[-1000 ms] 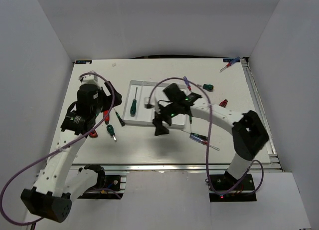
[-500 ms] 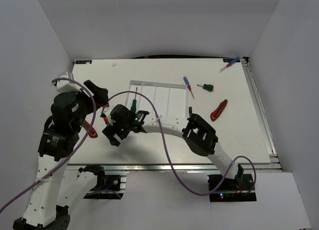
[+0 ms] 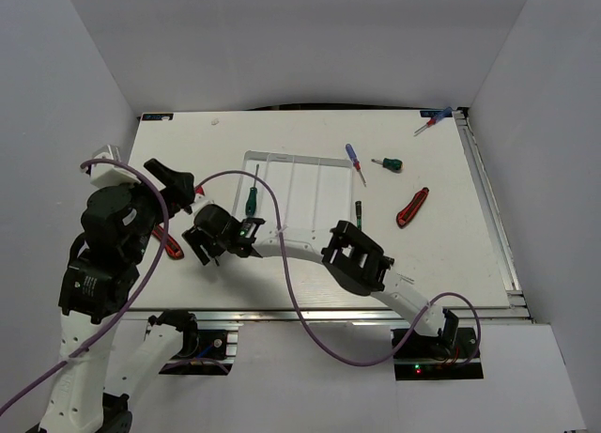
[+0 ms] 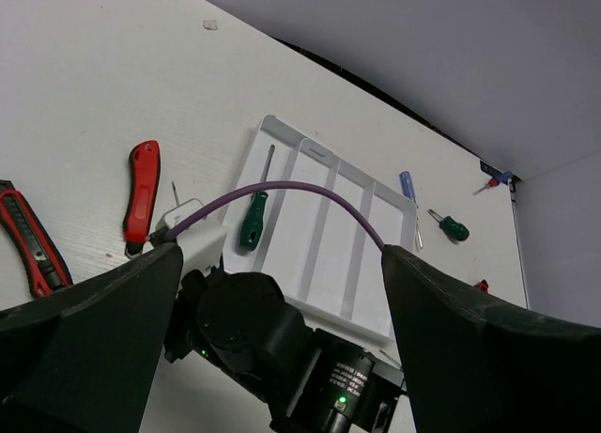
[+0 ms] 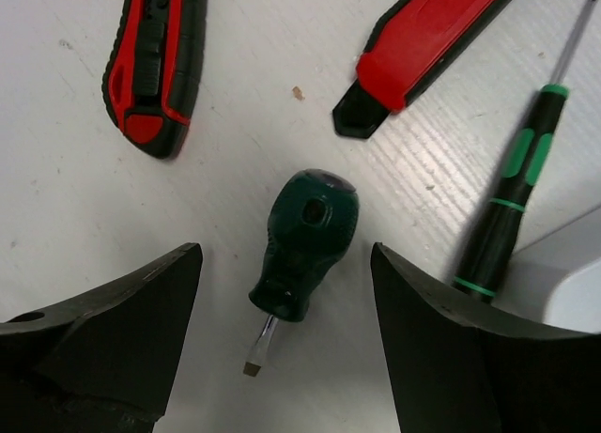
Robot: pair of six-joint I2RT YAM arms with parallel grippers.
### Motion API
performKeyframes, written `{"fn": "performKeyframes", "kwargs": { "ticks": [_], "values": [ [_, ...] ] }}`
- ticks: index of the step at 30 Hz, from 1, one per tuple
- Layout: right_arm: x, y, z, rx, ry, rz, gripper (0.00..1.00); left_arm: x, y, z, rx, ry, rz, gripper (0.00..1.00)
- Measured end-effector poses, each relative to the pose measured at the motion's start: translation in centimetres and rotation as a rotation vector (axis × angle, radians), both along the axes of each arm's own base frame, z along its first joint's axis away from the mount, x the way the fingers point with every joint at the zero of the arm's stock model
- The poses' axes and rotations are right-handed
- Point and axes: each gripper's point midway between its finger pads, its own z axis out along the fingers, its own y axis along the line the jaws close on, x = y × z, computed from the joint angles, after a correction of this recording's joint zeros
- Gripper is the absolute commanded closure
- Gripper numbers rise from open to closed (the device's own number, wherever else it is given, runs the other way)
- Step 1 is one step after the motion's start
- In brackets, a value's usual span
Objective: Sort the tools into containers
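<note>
My right gripper (image 5: 284, 297) is open, its fingers standing either side of a stubby dark-green screwdriver (image 5: 306, 239) that lies on the table untouched. From above, this gripper (image 3: 200, 248) sits left of the white tray (image 3: 306, 194). A green-handled screwdriver (image 3: 251, 201) lies in the tray's leftmost compartment. Two red-and-black tools (image 5: 155, 61) (image 5: 427, 38) and a thin green-banded driver (image 5: 512, 191) lie just beyond the stubby one. My left gripper (image 4: 282, 256) is open and empty, hovering above the right wrist.
Right of the tray lie a blue-handled screwdriver (image 3: 353, 160), a second stubby green one (image 3: 390, 164), a thin dark driver (image 3: 359, 212) and a red-and-black tool (image 3: 412, 207). A small red-and-blue driver (image 3: 432, 122) lies at the far right corner. The purple cable (image 3: 272, 228) arcs over the tray.
My right arm has swung left across the tray and come down over the tools on its left side. My left arm has drawn back toward the table's left edge.
</note>
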Motion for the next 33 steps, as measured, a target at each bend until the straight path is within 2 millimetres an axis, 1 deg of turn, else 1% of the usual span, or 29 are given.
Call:
{"fn": "performKeyframes", "kwargs": {
  "ticks": [1, 3, 4, 6, 7, 8, 9, 11, 12, 15, 18, 20, 21, 23, 24, 26, 30, 32, 33],
  "values": [
    [-0.2, 0.2, -0.3, 0.0, 0.0, -0.004, 0.25, -0.1, 0.0, 0.0, -0.002, 0.001, 0.001, 0.02],
    [-0.6, 0.3, -0.9, -0.004, 0.003, -0.005, 0.3, -0.2, 0.0, -0.1, -0.006, 0.002, 0.0, 0.02],
    [-0.6, 0.3, -1.2, -0.008, 0.004, -0.006, 0.35, -0.3, 0.0, -0.1, -0.008, 0.004, 0.001, 0.02],
    [-0.8, 0.4, -1.6, -0.012, 0.003, -0.007, 0.41, -0.4, 0.0, -0.2, -0.01, 0.01, 0.0, 0.02],
    [-0.9, 0.5, -1.6, -0.012, 0.0, -0.007, 0.5, -0.4, 0.0, -0.3, -0.011, 0.013, -0.002, 0.02],
    [-0.9, 0.5, -1.6, -0.01, 0.0, -0.007, 0.54, -0.4, -0.1, -0.4, -0.014, 0.015, -0.003, 0.02],
    [-0.8, 0.6, -1.6, -0.006, -0.001, -0.008, 0.62, -0.4, -0.1, -0.4, -0.016, 0.016, -0.004, 0.02],
    [-0.9, 0.7, -1.7, 0.005, -0.002, -0.004, 0.69, -0.4, -0.2, -0.4, -0.022, 0.017, -0.004, 0.02],
    [-0.9, 0.8, -1.7, 0.012, -0.003, -0.001, 0.77, -0.4, -0.2, -0.4, -0.027, 0.017, -0.003, 0.02],
    [-1.1, 0.9, -1.6, 0.03, 0.007, 0.018, 0.92, -0.4, -0.2, -0.3, -0.036, 0.017, -0.002, 0.02],
    [-1.6, 0.2, -1.4, 0.031, 0.04, 0.055, 0.97, -0.4, -0.3, -0.3, -0.042, 0.016, -0.001, 0.02],
    [-2.1, -0.3, -0.9, 0.036, 0.068, 0.095, 0.98, -0.3, -0.3, -0.2, -0.044, 0.013, -0.001, 0.02],
    [-2.3, -0.6, -0.4, 0.044, 0.075, 0.116, 0.98, -0.3, -0.3, -0.2, -0.045, 0.011, 0.0, 0.02],
    [-2.3, -1.3, 1.3, 0.065, 0.086, 0.147, 0.99, -0.2, -0.3, -0.1, -0.047, 0.005, -0.001, 0.02],
    [-2.2, -1.5, 2.5, 0.082, 0.084, 0.158, 1.0, -0.1, -0.4, -0.1, -0.049, 0.002, -0.002, 0.02],
    [-1.5, -2.2, 5.7, 0.133, 0.068, 0.176, 1.0, 0.1, -0.5, -0.2, -0.054, -0.002, -0.006, 0.02],
    [1.0, -3.7, 12.9, 0.261, -0.007, 0.158, 1.0, 0.7, -1.0, -1.4, -0.059, 0.015, -0.018, 0.02],
    [2.5, -4.5, 15.2, 0.303, -0.049, 0.128, 1.0, 1.0, -1.3, -2.1, -0.063, 0.026, -0.027, 0.02],
    [3.3, -5.0, 15.6, 0.311, -0.061, 0.106, 0.99, 1.0, -1.3, -2.4, -0.063, 0.032, -0.03, 0.02]
  ]
}}
